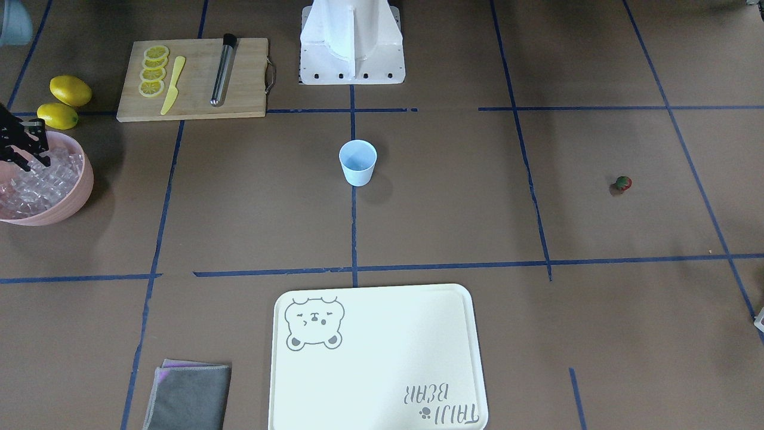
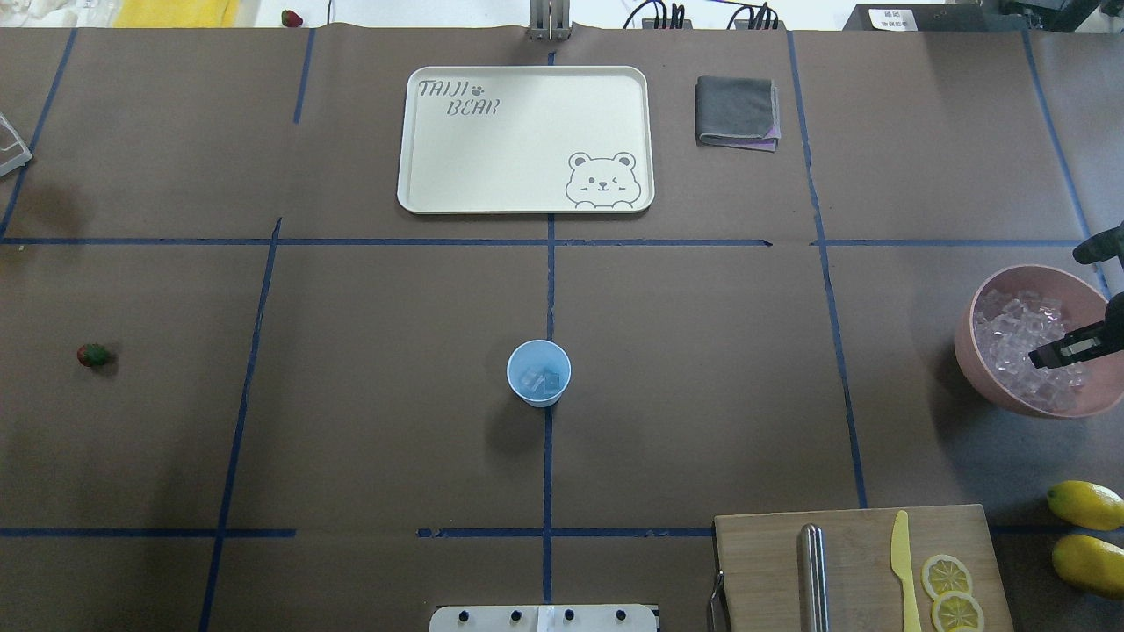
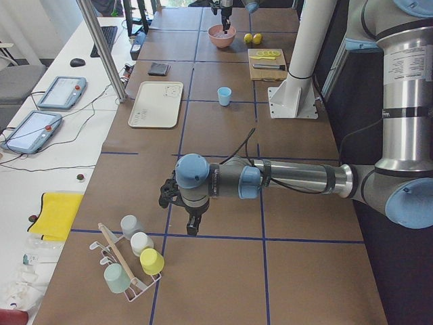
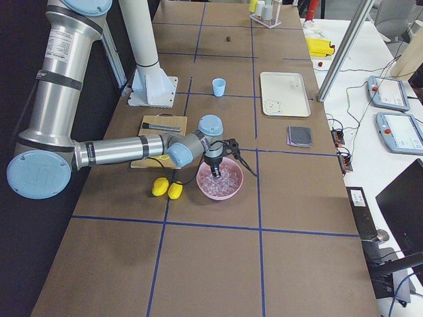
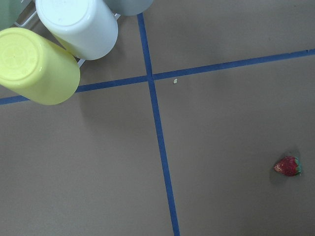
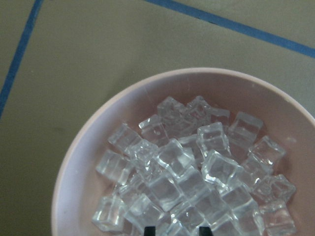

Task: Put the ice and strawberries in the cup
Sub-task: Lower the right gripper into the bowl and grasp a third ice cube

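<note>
The light blue cup [image 1: 358, 162] stands upright mid-table; the overhead view shows a couple of ice cubes in it [image 2: 540, 380]. The ice [image 6: 197, 167] is heaped in a pink bowl [image 1: 83, 185]. My right gripper [image 6: 175, 231] has just closed, its fingertips [image 6: 148, 230] down among the top cubes, most likely holding an ice cube. The tiny red strawberry [image 1: 623, 183] lies alone on the table, and shows at the lower right of the left wrist view [image 5: 287, 166]. My left gripper [image 3: 191, 229] hangs above the table near it; I cannot tell whether it is open or shut.
A wooden board [image 1: 239, 89] with lemon slices, a yellow knife and a metal rod lies beside two lemons [image 1: 70, 89]. A cream tray [image 1: 382, 358] and a grey cloth [image 1: 190, 394] lie at the far side. A rack of upturned cups [image 5: 59, 49] stands near the left arm.
</note>
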`<act>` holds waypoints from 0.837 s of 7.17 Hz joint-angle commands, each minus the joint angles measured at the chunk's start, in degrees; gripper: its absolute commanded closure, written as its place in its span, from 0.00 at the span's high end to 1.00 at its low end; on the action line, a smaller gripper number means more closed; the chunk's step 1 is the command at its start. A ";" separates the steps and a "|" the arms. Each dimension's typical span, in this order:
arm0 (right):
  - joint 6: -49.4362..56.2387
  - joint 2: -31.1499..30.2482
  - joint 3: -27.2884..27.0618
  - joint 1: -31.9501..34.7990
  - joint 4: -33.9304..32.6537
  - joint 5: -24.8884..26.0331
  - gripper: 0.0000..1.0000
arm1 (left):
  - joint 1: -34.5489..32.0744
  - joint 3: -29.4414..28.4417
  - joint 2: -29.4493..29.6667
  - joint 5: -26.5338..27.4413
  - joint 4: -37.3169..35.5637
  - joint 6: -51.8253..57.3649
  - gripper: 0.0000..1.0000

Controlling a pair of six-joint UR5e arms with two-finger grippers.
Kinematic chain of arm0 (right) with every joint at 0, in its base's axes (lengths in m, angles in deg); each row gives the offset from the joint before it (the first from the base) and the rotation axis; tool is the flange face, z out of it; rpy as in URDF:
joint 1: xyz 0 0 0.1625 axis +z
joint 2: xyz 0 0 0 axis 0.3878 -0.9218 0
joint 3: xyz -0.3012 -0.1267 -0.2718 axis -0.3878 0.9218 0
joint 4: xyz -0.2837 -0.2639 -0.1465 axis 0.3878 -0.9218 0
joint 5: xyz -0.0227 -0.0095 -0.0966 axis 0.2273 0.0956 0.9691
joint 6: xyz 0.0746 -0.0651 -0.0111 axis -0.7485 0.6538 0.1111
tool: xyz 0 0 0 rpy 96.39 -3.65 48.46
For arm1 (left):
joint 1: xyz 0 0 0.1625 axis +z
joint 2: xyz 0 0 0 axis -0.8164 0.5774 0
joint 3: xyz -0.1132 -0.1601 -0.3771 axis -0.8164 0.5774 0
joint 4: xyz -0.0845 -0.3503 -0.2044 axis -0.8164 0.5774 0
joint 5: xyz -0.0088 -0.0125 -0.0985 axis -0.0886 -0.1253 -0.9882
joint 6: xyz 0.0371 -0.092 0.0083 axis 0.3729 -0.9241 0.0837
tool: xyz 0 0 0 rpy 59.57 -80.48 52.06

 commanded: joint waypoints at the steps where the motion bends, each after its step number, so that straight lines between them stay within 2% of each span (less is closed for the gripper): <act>1: -0.47 3.80 -3.95 2.32 -5.90 -1.99 0.04 | 0.00 0.24 0.09 0.00 0.00 -0.09 1.00; 4: -8.61 21.09 -4.05 1.12 -19.96 -2.28 0.02 | 0.00 0.42 0.18 0.00 0.09 -0.18 1.00; 6: -17.93 32.96 -2.49 -8.43 -25.09 0.69 0.00 | 0.00 -0.10 0.70 0.00 0.09 -0.18 1.00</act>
